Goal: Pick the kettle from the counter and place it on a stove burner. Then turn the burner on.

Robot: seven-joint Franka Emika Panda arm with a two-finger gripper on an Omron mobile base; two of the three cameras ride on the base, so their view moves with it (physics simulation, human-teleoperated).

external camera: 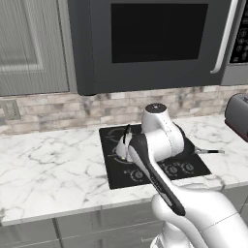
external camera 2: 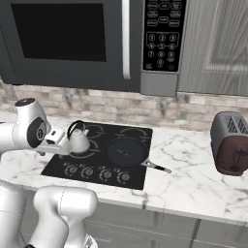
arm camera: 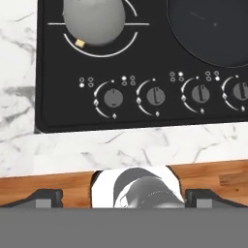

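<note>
- White marble counter (external camera 2: pixel 193 186) is running across the middle of both base views, with a black glass cooktop (external camera 2: pixel 127 131) set into it under a dark microwave (external camera 2: pixel 58 34) and a brick backsplash (external camera 2: pixel 193 114).
- We are seeing the kettle (external camera 2: pixel 79 140) sitting on the stove burner (arm camera: pixel 127 46) at the left of the cooktop; in the hand view it is showing at the upper left, its pale body (arm camera: pixel 94 20) inside the ring of pale lines.
- We are finding a dark frying pan (external camera 2: pixel 127 151) lying on the cooktop to the right of the kettle, its handle pointing toward the lower right of the right base view.
- Four round knobs are lining up along the front strip of the cooktop; the leftmost knob (arm camera: pixel 113 99) is sitting just below the kettle in the hand view, a second knob (arm camera: pixel 155 96) beside it.
- A toaster (external camera 2: pixel 230 143) is standing on the counter at the far right of the right base view.
- We are looking down over the knobs from above the counter's front edge, with the gripper (arm camera: pixel 123 197) at the bottom of the hand view, its tips standing wide apart and holding nothing.
- The arm's white links are covering much of the cooktop in the left base view, where the kettle (external camera: pixel 123 145) is peeking out at their left.
</note>
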